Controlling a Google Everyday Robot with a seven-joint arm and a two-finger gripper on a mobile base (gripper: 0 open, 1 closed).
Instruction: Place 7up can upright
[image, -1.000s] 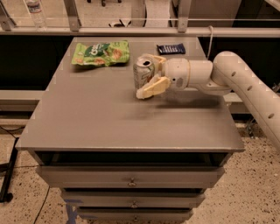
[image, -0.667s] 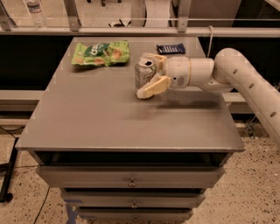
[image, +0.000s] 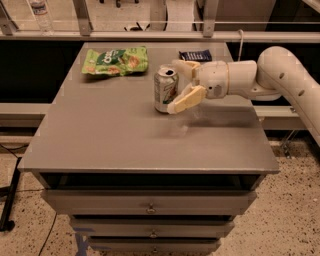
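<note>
The 7up can (image: 165, 90) stands upright on the grey table (image: 110, 135), a little behind its middle. It is pale silver with green markings and a silver top. My gripper (image: 175, 86) reaches in from the right at can height. Its fingers are spread open, and their tips straddle the can's right side. The near finger (image: 188, 98) lies close to the can's lower right, and the far finger (image: 183, 66) sits behind its top. Whether the tips touch the can I cannot tell.
A green snack bag (image: 115, 61) lies at the table's back left. A dark blue packet (image: 195, 55) lies at the back behind the gripper. A railing runs behind the table. Drawers sit below the front edge (image: 150, 172).
My gripper and arm have drawn back slightly to the right. The can stays standing in the same spot.
</note>
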